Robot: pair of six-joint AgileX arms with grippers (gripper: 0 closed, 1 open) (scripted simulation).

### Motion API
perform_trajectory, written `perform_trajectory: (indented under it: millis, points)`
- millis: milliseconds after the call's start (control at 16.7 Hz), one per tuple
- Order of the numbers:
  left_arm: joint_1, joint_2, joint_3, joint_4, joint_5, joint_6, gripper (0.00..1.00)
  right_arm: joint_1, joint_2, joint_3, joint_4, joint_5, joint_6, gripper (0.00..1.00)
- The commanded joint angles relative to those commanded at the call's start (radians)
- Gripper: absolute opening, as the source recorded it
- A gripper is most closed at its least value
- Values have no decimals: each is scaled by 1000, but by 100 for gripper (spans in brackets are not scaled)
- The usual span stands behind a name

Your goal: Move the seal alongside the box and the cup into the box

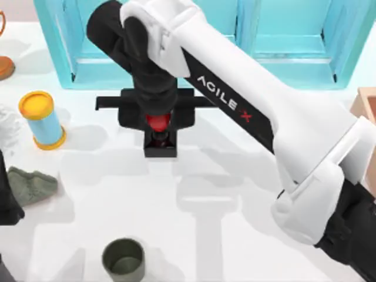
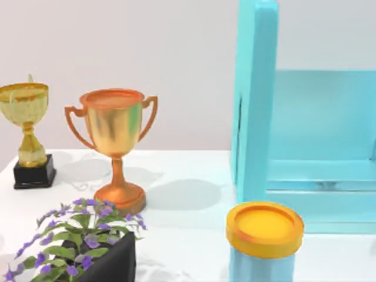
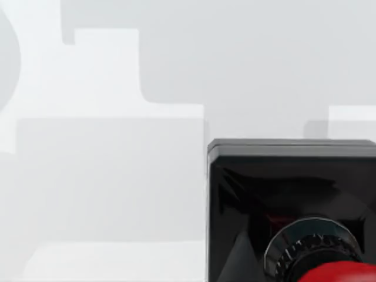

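Cup sits near-left on the table, well clear of my right gripper, which is farther back over the seal by the turquoise shelf. Can't tell if it's clamped.

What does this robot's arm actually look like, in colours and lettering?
The right arm is a thick rounded white shell with black sections at its joints. A black stripe along it carries white AGILE lettering and a red X. Its right gripper is black, on a flat black crossbar.
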Motion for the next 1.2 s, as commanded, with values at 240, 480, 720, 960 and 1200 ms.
perform_trajectory:
  millis: [240,480,720,960,1200]
  points:
    - [0,0,0,0,0,0,100,-37,-228,-367,115,-9,-39,0]
    - [0,0,0,0,0,0,100,-73,-441,-705,221,-16,-73,0]
    - [0,0,0,0,0,0,100,-98,-589,-903,294,-21,-97,0]
    - [0,0,0,0,0,0,100,-103,-621,-939,309,-22,-102,0]
    - [0,0,0,0,0,0,100,-102,-630,-952,311,-24,-106,0]
